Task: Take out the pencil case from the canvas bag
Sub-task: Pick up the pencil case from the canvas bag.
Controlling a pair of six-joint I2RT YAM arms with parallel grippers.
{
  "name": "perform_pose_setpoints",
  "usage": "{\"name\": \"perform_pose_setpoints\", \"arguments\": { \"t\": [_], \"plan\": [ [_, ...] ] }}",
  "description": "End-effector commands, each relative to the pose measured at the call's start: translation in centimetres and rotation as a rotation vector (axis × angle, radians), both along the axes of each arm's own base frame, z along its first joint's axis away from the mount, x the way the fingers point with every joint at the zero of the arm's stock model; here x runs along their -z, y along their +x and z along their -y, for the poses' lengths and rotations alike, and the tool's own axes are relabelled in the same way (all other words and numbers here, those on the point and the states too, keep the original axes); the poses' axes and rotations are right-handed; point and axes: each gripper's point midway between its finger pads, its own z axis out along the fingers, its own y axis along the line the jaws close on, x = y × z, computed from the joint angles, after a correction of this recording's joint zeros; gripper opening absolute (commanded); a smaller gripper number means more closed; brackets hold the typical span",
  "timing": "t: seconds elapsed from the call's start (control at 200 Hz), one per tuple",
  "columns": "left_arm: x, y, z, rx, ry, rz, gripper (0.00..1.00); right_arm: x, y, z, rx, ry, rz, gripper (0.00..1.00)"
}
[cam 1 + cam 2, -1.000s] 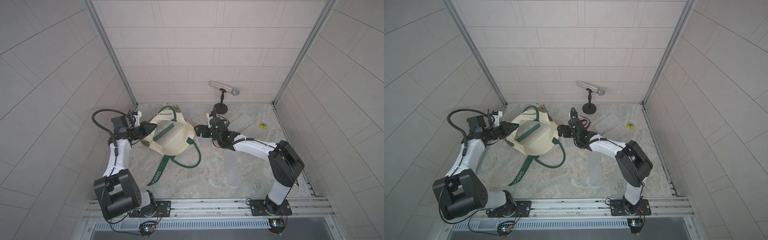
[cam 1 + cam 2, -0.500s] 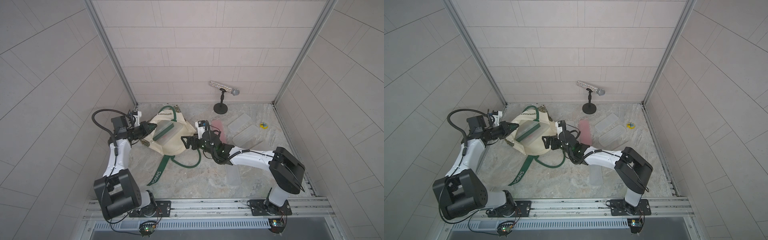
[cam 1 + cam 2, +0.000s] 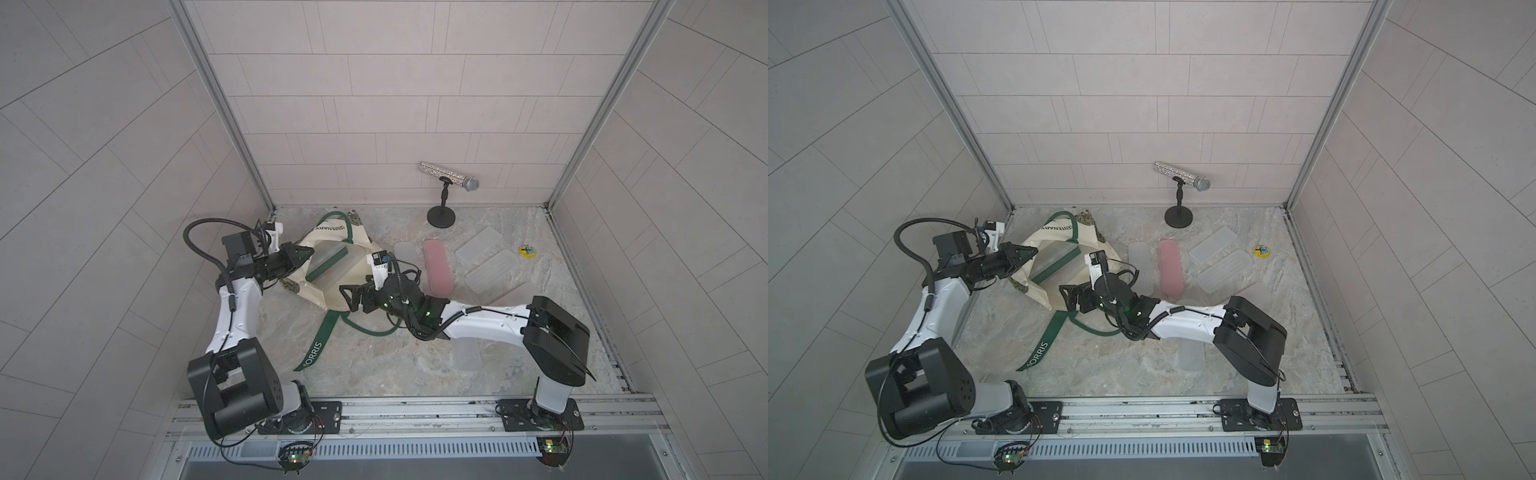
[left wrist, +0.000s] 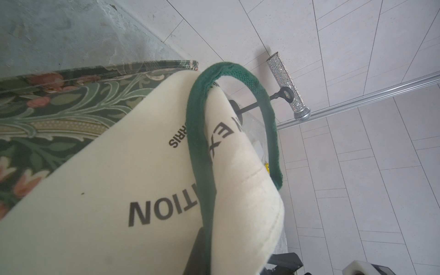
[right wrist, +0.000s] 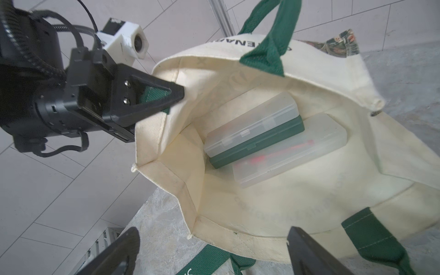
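A cream canvas bag (image 3: 320, 289) with dark green handles lies on a marble-patterned table (image 3: 374, 365), toward the robot's left side and close to the back wall. Its leafy green base (image 4: 47, 114) fills part of the left wrist view.

The left hand (image 5: 166, 95) is clamped tight on the bag's upper rim, at the spot where a green handle is sewn on. It holds that rim up so that the mouth gapes.

Three pencil cases lie deep inside the bag, touching each other. One is a green pencil case (image 5: 252, 128) with a frosted one against it. The green one also lies against another frosted pencil case (image 5: 290, 152), which shows red items through its wall.

The right hand (image 5: 212, 238) is spread wide and grips nothing. In the right wrist view its two dark fingers frame the bag's lower rim, and in both top views it sits at the near edge of the mouth. Whether it touches the cloth cannot be told.

A green strap (image 3: 313, 349) lettered "MORRIS" trails from the bag toward the front of the table.

To the right of the bag, apart from it, a pink pencil case (image 3: 437, 268) lies flat on the table. Translucent cases (image 3: 478, 245) lie around it: one just beside it, two farther right, and one partly under the right arm. A small yellow object (image 3: 528, 250) sits near the right wall. A glittery microphone (image 3: 449, 174) rests on a black stand by the back wall.
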Motion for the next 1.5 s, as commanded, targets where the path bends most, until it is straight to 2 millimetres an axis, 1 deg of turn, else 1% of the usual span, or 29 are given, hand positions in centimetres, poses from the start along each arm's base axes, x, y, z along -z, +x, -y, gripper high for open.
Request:
{"name": "perform_pose_setpoints", "arguments": {
  "t": [0.0, 0.125, 0.19, 0.265, 0.36, 0.505, 0.555, 0.605, 0.701, 0.841, 0.971, 1.071, 1.181, 1.256, 1.336, 1.411, 1.451, 1.496],
  "plan": [
    [-1.0, -0.1, 0.3, 0.03, -0.018, 0.045, 0.0, 0.9, -0.1, -0.9, 0.005, -0.023, 0.0, 0.99],
    [-1.1, -0.2, 0.3, 0.03, -0.016, 0.049, 0.0, 2.3, -0.4, -2.0, -0.013, -0.035, -0.029, 1.0],
    [-1.2, -0.2, 0.3, 0.033, -0.017, 0.051, 0.0, 3.3, -0.3, -1.9, 0.021, -0.083, -0.037, 0.99],
    [-1.1, -0.2, 0.3, 0.038, -0.019, 0.049, 0.0, 4.5, -0.7, -2.3, 0.015, -0.129, -0.047, 1.0],
    [-1.2, -0.2, 0.4, 0.044, -0.019, 0.05, 0.0, 5.7, -1.0, -2.8, 0.002, -0.13, -0.074, 1.0],
    [-1.2, -0.2, 0.4, 0.046, -0.02, 0.051, 0.0, 7.3, -1.2, -3.1, -0.005, -0.142, -0.112, 1.0],
    [-1.1, -0.2, 0.5, 0.05, -0.024, 0.049, 0.0, 7.9, -1.1, -3.0, 0.007, -0.17, -0.122, 1.0],
    [-1.2, -0.2, 0.6, 0.056, -0.027, 0.053, 0.0, 8.9, -1.1, -2.9, 0.015, -0.214, -0.142, 1.0],
    [-1.4, -0.3, 0.7, 0.065, -0.03, 0.059, 0.0, 9.8, -1.1, -3.2, 0.006, -0.256, -0.167, 1.0],
    [-1.5, -0.4, 0.8, 0.075, -0.028, 0.064, 0.0, 10.7, -1.0, -4.0, -0.005, -0.257, -0.199, 1.0],
    [-1.6, -0.5, 0.9, 0.089, -0.037, 0.063, 0.0, 11.3, -0.6, -4.5, -0.005, -0.255, -0.227, 0.99],
    [-1.5, -0.5, 1.0, 0.097, -0.043, 0.06, 0.0, 11.6, -0.3, -4.9, -0.009, -0.208, -0.257, 0.99],
    [-1.5, -0.6, 1.1, 0.102, -0.041, 0.059, 0.0, 11.0, 0.1, -5.0, -0.018, -0.098, -0.267, 0.98],
    [-1.6, -0.6, 1.1, 0.104, -0.04, 0.061, 0.0, 9.9, 0.4, -4.8, -0.029, 0.003, -0.25, 0.97],
    [-1.4, -0.6, 1.1, 0.105, -0.04, 0.057, 0.0, 8.8, 0.6, -4.1, -0.021, 0.12, -0.229, 0.97],
    [-1.4, -0.6, 1.1, 0.105, -0.04, 0.055, 0.0, 8.7, 1.2, -3.0, 0.025, 0.184, -0.234, 0.97],
    [-1.3, -0.5, 1.0, 0.106, -0.038, 0.057, 0.0, 8.8, 1.4, -3.0, 0.038, 0.197, -0.253, 0.96],
    [-1.3, -0.6, 1.0, 0.11, -0.032, 0.057, 0.0, 9.1, 1.5, -3.5, 0.043, 0.187, -0.282, 0.95]
  ]
}}
